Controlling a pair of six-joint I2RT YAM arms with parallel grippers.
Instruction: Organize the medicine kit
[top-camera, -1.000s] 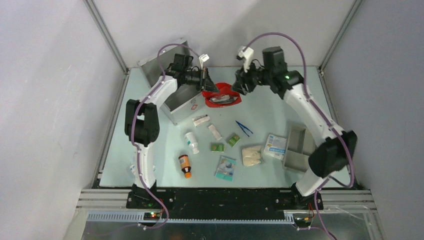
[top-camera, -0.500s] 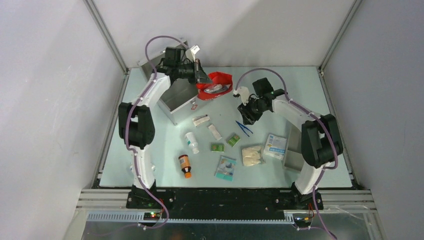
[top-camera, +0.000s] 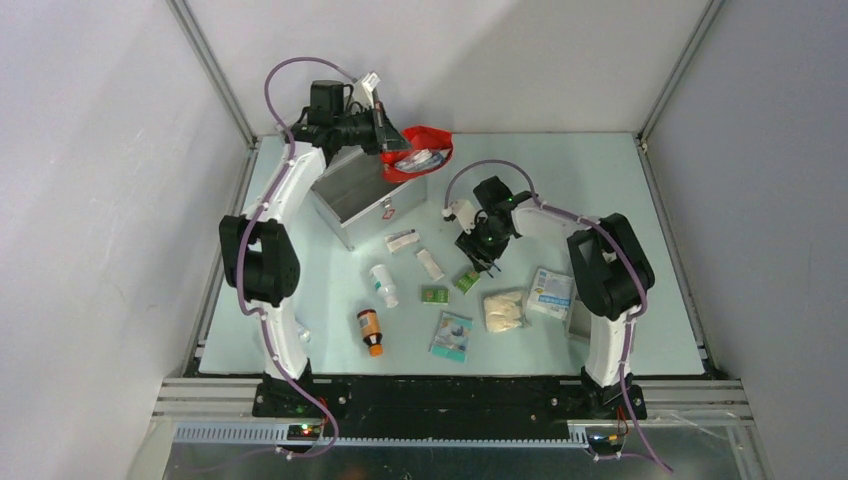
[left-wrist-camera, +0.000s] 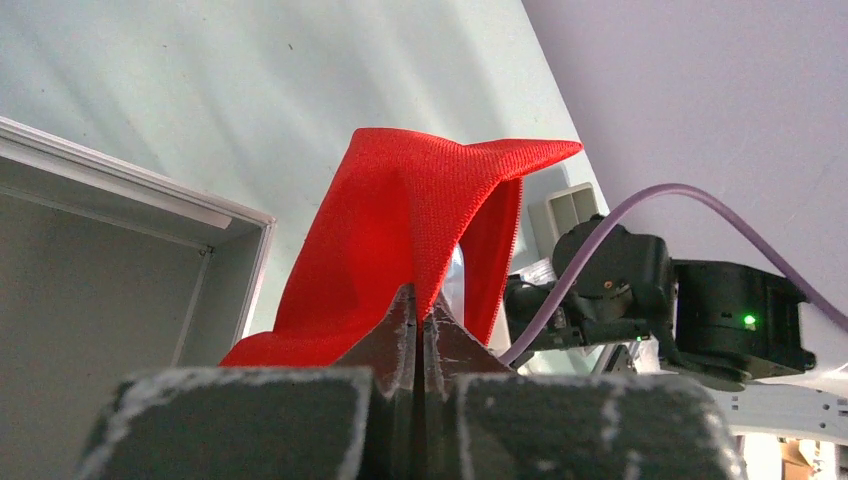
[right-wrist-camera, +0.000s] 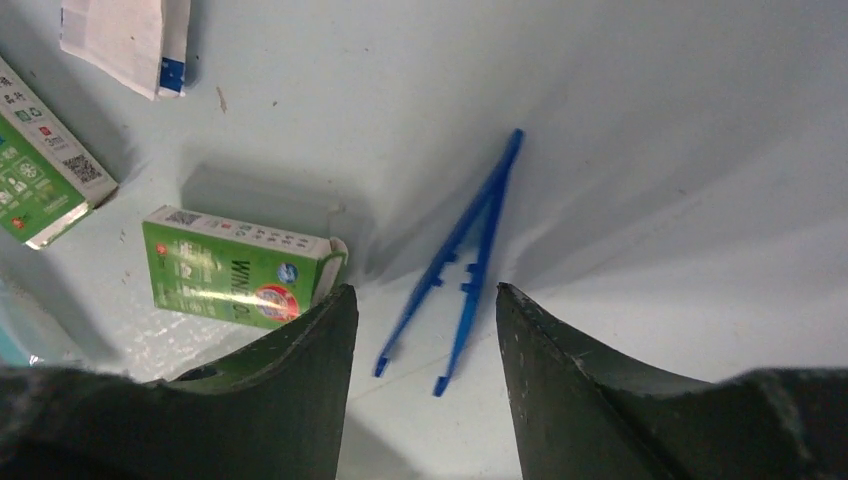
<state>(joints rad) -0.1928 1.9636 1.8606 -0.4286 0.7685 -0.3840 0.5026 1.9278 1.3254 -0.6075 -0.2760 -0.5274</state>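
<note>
My left gripper (left-wrist-camera: 418, 302) is clamped on the red pouch (left-wrist-camera: 400, 215), held up at the rim of the open kit (top-camera: 375, 220), far left on the table (top-camera: 560, 200). My right gripper (right-wrist-camera: 420, 335) stands parted astride the tweezers (right-wrist-camera: 470, 255). Next, I judge: pinch the tweezers, then put them in the pouch.

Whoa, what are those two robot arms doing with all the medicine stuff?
They're tidying up. The left gripper is pinched shut on a red pouch and holds it up beside the open silver medicine kit. The right gripper is open and low over the table, with a finger on each side of the blue tweezers, not squeezing them yet. A green box, a brown bottle and other bits lie loose on the table.
</note>
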